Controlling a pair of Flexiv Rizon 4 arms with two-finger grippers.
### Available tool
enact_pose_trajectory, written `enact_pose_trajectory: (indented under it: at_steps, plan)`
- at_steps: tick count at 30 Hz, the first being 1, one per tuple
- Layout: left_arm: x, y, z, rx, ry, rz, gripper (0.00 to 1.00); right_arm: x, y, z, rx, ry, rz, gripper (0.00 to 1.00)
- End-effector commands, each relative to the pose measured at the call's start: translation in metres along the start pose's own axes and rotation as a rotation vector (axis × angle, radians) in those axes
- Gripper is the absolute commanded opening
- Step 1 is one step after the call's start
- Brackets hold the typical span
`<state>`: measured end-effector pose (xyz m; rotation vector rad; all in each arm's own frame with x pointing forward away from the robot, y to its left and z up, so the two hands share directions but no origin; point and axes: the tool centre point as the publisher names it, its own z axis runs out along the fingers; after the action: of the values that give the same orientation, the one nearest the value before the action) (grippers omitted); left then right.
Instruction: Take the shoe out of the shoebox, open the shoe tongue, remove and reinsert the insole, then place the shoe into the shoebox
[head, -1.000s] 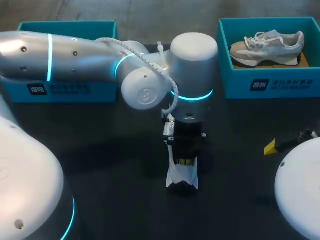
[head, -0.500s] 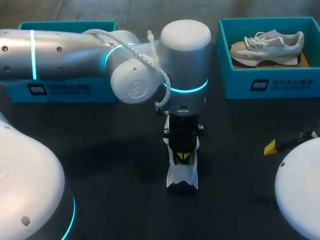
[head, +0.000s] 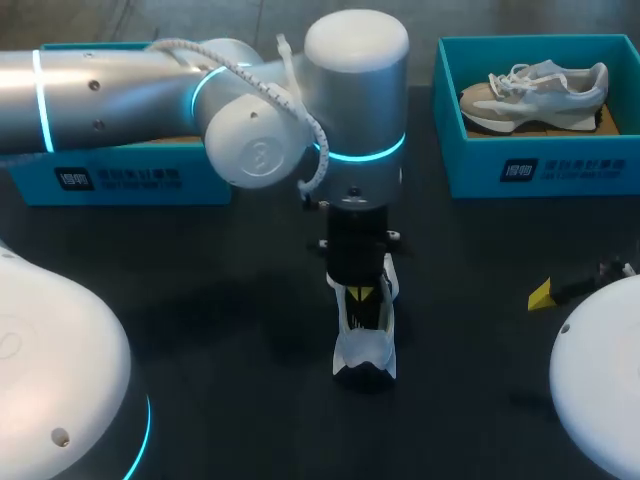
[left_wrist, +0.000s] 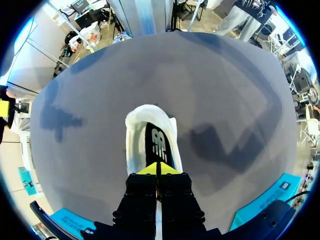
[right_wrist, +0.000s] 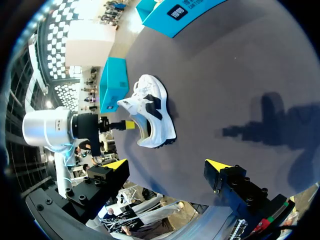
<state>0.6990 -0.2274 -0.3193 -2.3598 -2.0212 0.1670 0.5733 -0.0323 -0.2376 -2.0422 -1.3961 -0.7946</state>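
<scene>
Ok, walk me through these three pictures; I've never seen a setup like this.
These are two robot arms working at a dark table. One picture looks down from above and behind the robot. The two round ones come from a camera on each arm's wrist. On the table stand two blue boxes. The right box holds a grey shoe, and the left box is mostly hidden behind an arm. A white shoe stands in the middle. The left pincer hangs right over its opening, tips shut together; whether they pinch anything I cannot tell. The right pincer sits open off to the side, holding nothing.
</scene>
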Motion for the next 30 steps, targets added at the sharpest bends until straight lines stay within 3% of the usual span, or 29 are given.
enact_pose_trajectory:
  at_steps: [1,24,30]
  plan:
    - [-0.002,0.007,0.004,0.004,0.009,0.004,0.0,0.001,-0.007,-0.003,-0.009,-0.005,0.002,1.0]
    - [-0.008,0.017,0.041,0.019,0.017,0.017,0.0,0.001,-0.007,-0.003,-0.009,-0.005,0.002,1.0]
    - [-0.009,0.023,0.047,0.028,0.031,0.015,0.22,0.001,-0.007,-0.003,-0.009,-0.005,0.002,1.0]
